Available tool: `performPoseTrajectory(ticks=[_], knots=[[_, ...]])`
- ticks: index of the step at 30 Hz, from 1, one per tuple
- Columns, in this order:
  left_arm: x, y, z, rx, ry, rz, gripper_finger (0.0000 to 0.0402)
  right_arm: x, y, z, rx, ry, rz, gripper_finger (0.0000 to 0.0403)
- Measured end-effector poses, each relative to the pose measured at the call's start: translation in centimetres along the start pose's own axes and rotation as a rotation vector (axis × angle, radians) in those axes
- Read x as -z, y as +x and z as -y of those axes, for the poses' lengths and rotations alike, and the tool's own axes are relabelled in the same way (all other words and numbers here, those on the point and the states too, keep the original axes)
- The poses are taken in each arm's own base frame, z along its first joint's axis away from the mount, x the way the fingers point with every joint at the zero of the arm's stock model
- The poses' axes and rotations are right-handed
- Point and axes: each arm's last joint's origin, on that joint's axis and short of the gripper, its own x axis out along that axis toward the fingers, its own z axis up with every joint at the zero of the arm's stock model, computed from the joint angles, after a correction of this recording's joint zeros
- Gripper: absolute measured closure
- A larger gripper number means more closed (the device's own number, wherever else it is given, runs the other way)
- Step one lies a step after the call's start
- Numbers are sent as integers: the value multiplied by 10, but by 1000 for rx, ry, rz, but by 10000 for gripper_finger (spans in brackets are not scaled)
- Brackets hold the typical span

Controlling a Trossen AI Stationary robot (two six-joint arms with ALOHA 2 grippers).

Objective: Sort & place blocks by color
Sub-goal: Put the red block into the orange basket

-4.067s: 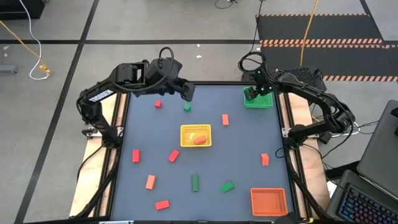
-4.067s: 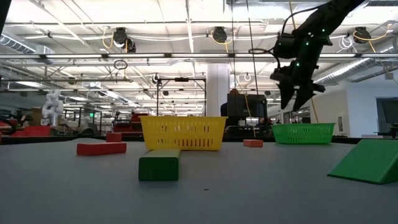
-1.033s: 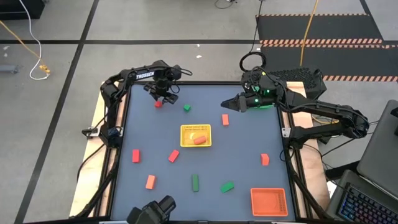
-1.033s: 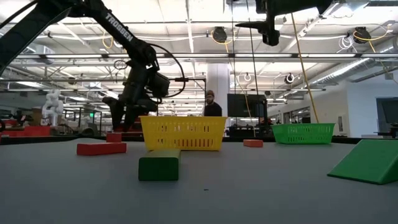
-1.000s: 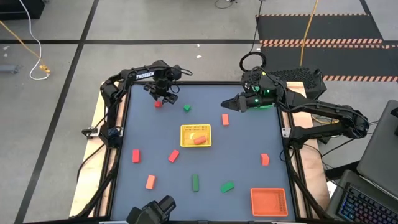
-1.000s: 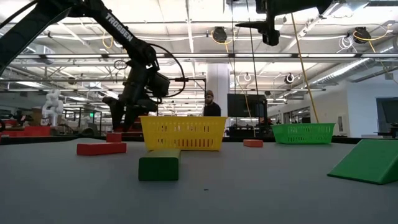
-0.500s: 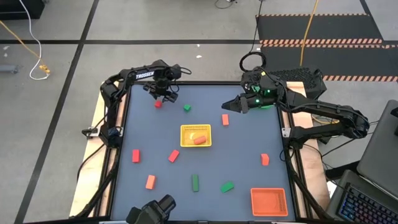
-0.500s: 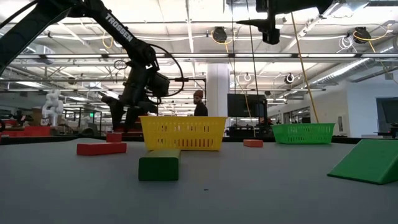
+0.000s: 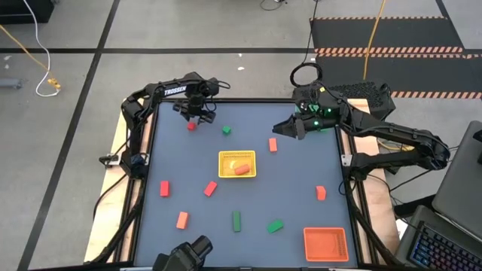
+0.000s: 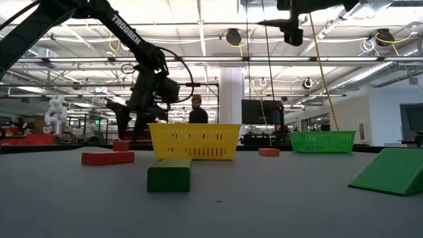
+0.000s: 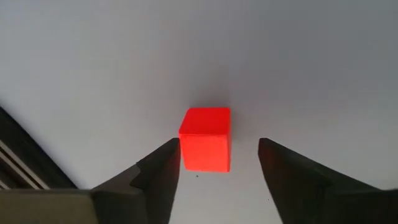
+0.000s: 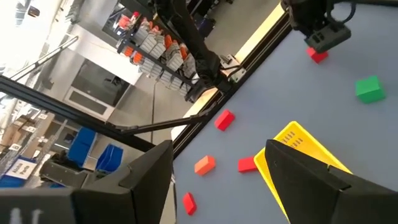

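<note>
My left gripper (image 9: 193, 118) sits near the table's far left edge, fingers spread, straddling a small red cube (image 11: 206, 138) that rests on the table between them; in the left wrist view there is a gap only on the right side, no contact. My right gripper (image 9: 279, 129) hangs high over the far right part of the table, fingers spread, empty, pointing toward the middle.

Open room: bare grey table (image 9: 301, 169) between the yellow tray and the right edge, and a clear strip along the far edge between the two arms.

Blocks still loose:
- a green cube (image 9: 226, 130) just beside the red cube, toward centre
- a red bar (image 9: 273, 144) near my right gripper
- an orange-red block (image 9: 321, 193) close to the right edge
- red blocks (image 9: 165, 188) and (image 9: 210, 189) left of centre
- an orange-red block (image 9: 181, 220) near the near-left
- a green bar (image 9: 236, 220) and a green block (image 9: 275, 225) near the front edge

Containers:
- yellow tray (image 9: 237, 155) at table centre holds an orange-red piece and something yellowish, can't tell what
- orange tray (image 9: 325, 244) at the near right corner, contents not discernible
- green tray (image 10: 322, 141) at the far right corner, mostly hidden under my right arm from above; contents can't be told

A person stands in the room behind the table in the low view.
</note>
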Motion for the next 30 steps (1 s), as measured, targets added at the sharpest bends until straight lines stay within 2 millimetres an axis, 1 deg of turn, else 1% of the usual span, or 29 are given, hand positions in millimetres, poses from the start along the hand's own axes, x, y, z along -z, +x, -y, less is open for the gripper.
performPoseTrajectory(ticks=[6, 8, 11, 14, 17, 21, 26, 30], knots=[[2, 0, -1, 1, -4, -24, 117, -3, -8, 1, 15, -5, 25, 154], [4, 4, -2, -5, -3, -40, 100, -4, -11, 1, 17, -11, 34, 154], [8, 16, -5, -12, 0, -87, 84, -5, -15, 1, 20, -14, 46, 154], [12, 31, -7, -12, -2, -123, 77, -5, -18, 0, 18, -17, 53, 154], [16, 37, -8, -21, 14, -145, 76, -5, -20, -1, 18, -17, 55, 154], [16, 36, -6, -18, 39, -138, 76, -5, -21, -2, 17, -22, 56, 154], [9, 29, -3, 11, 58, -84, 75, -4, -20, -1, 24, -22, 54, 154], [6, 28, -3, 26, 49, -58, 76, -5, -21, -1, 24, -14, 55, 154]])
